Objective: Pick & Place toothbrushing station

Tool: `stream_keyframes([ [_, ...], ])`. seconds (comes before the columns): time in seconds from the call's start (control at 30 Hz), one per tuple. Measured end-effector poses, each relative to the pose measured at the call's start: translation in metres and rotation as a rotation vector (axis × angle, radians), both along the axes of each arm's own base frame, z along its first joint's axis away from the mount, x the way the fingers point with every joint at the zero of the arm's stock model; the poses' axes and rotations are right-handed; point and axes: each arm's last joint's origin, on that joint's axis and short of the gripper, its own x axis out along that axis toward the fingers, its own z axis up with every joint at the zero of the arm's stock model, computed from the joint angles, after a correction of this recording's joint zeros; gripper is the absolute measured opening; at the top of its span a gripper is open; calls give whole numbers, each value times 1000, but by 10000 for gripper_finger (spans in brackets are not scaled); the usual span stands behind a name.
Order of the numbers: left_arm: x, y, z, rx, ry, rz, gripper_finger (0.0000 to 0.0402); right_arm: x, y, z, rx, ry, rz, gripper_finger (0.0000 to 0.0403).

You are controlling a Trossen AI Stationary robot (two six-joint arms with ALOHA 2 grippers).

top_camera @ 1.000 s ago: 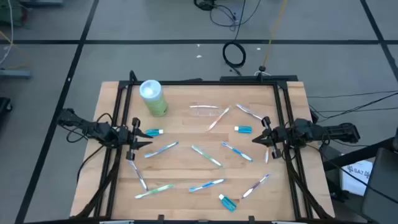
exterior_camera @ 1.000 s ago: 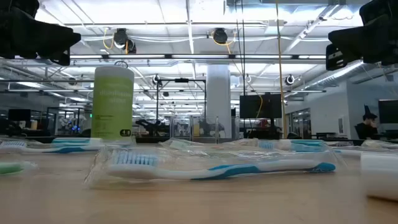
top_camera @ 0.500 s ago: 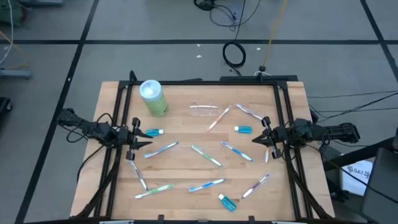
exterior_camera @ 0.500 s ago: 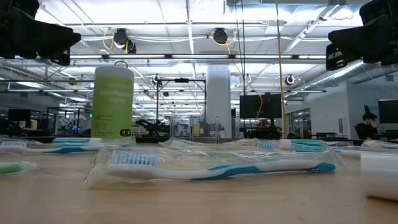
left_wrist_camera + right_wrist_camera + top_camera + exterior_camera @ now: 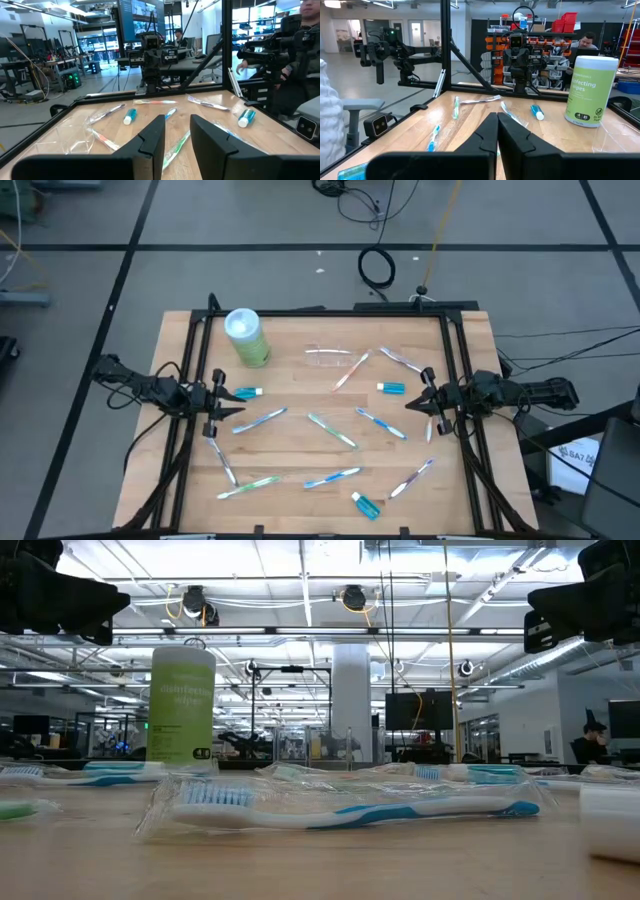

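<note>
Left claw [image 5: 232, 404] narrowly parted, right claw [image 5: 413, 402] closed, both empty above toothbrush-strewn wooden table [image 5: 300, 435] in bright workshop.

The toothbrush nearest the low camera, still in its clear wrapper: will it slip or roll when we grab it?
The toothbrush lies flat in a loose, glossy wrapper, so the fingers may well slide on the film rather than bite the handle. It looks slim and light, so a nudge would probably skid it across the table. Rolling seems unlikely, since the crinkled film spreads past the handle.

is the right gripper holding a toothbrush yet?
No. In the right wrist view the right gripper has its fingers shut on nothing, raised above the table with no toothbrush between them.
</note>
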Motion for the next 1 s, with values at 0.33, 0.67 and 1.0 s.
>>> stream_keyframes([
  [0.33, 0, 0, 0, 0, 0, 0, 97, 0, 0, 0, 0, 0, 0, 4],
  [0.67, 0, 0, -1, -2, 6, 0, 97, 0, 0, 0, -3, -1, 0, 4],
  [1.0, 0, 0, 0, 19, -3, 2, 97, 0, 0, 0, -98, -24, -9, 4],
])
